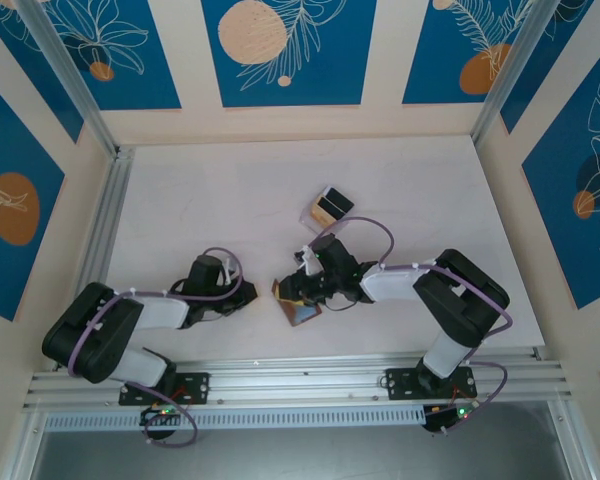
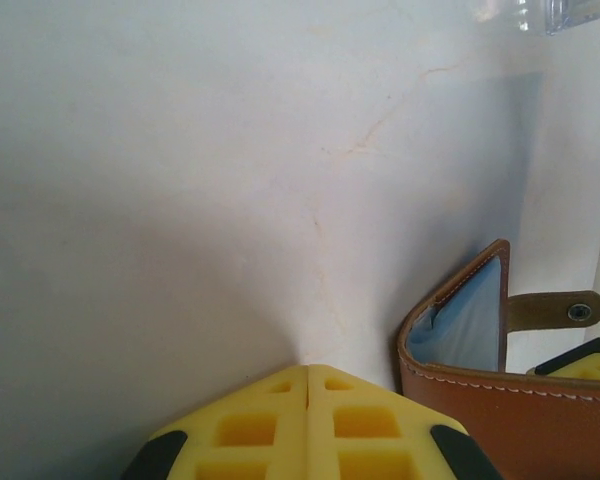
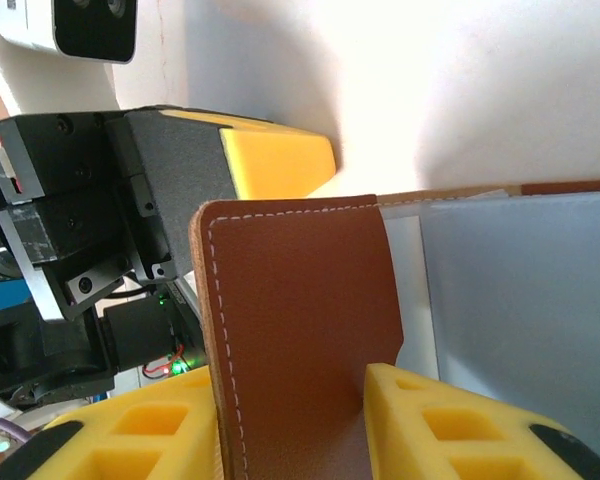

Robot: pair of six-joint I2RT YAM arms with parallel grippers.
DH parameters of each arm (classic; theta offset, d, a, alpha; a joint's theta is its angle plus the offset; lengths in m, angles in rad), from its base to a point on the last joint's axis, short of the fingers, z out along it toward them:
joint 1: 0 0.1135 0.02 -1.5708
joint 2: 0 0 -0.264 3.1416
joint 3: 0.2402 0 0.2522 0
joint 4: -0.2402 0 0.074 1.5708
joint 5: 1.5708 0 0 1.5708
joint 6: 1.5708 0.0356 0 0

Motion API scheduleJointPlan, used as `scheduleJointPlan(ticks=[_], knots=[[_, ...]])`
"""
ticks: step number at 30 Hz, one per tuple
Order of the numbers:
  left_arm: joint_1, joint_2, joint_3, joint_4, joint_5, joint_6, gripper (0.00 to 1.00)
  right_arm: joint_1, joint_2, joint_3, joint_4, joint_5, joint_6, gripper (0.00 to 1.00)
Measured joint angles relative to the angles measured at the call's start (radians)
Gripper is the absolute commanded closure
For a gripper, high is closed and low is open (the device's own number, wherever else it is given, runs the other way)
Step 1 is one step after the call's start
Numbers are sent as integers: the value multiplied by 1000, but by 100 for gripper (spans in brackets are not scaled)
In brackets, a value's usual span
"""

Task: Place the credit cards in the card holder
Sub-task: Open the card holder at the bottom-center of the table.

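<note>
From above: card holder propped open near the front of the counter, between the two arms. Right fingers down on it, left fingers just beside it on the left. Credit cards, black and tan, sitting in a clear box beyond the holder, away from the bases. Long axis too small to call.

Left wrist: left fingers pressed fully together, gripping nothing. Holder just to the right, blue-grey lining showing. Corner of the clear box far up at top right, well apart.

Right wrist: brown flap caught between the half-closed yellow pads. Looks like a steadying grip.

Right arm nearer the cards but busy. Probably the left's job, reaching forward and right past the holder.
</note>
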Motion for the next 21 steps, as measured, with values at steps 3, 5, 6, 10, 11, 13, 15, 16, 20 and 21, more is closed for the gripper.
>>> scheduleJointPlan(ticks=[3,5,6,10,11,13,15,16,20,21], knots=[[11,-19,5,-36,-8,-2,100,4,0,0,-2,2,0,55],[29,-28,5,-48,-12,-11,100,5,0,0,-4,3,-1,52],[39,-28,4,-52,-11,-19,100,5,0,0,-4,3,-3,51],[48,-31,12,-64,0,-24,96,7,0,2,-7,2,-8,50],[48,-33,15,-71,1,-24,95,7,0,3,-8,1,-7,50],[53,-46,17,-90,-1,-17,93,9,0,8,-7,-3,-7,49],[69,-71,18,-127,-14,-9,92,13,0,16,-8,-5,-8,47],[77,-94,18,-158,-29,-2,91,17,0,21,-7,-5,-8,45],[108,-225,20,-331,-105,31,87,34,0,39,-8,-11,-18,42],[111,-267,27,-382,-117,39,85,39,0,43,-7,-13,-18,42]])
